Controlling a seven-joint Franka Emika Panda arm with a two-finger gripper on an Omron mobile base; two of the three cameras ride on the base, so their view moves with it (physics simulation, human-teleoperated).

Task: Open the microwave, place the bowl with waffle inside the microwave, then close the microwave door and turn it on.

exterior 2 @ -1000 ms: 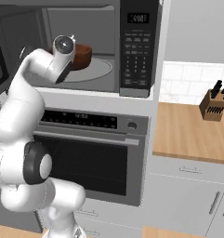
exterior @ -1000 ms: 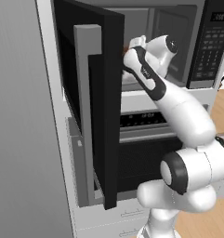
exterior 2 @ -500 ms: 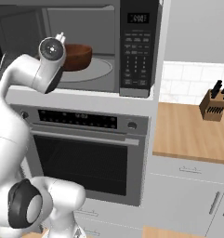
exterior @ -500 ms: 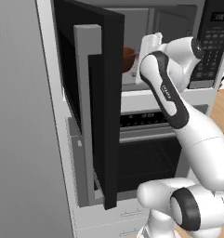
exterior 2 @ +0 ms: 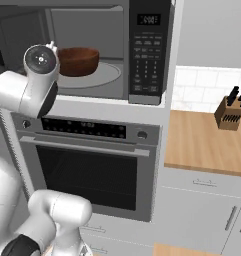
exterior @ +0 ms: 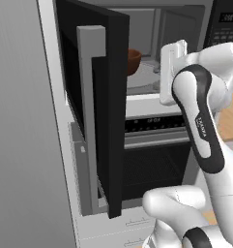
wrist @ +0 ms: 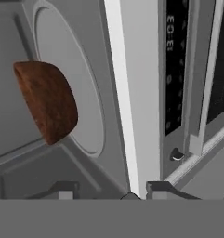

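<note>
Bowl (exterior 2: 78, 61) sat on the microwave (exterior 2: 107, 80) turntable, door (exterior: 96, 111) swung wide.
Gripper (wrist: 112, 188) fingers stood parted and empty, bowl well beyond them.

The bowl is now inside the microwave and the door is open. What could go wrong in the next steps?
1. The arm's hand hangs just in front of the open microwave; swinging the microwave door shut could strike it.
2. The bowl sits off-centre on the turntable, so it may wobble when turning.

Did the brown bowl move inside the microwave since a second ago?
No. The bowl sits on the same spot of the turntable, left of the keypad panel, as before.
</note>
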